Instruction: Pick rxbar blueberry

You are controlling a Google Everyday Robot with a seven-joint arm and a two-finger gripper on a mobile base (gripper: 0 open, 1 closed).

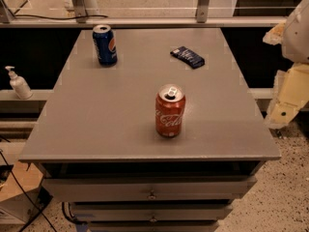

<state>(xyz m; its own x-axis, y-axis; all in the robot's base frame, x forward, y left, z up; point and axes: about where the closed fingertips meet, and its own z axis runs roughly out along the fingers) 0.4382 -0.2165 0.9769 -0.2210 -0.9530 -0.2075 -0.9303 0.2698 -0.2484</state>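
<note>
The rxbar blueberry is a small flat dark navy bar. It lies at the back right of the grey cabinet top, at an angle. My gripper is part of the pale arm at the right edge of the view. It is off the cabinet top, to the right of it and higher than the bar, well apart from the bar and holding nothing that I can see.
An upright blue soda can stands at the back left. An open red soda can stands near the front middle. A white pump bottle sits on a ledge to the left. Drawers are below the cabinet top, and a rail runs behind it.
</note>
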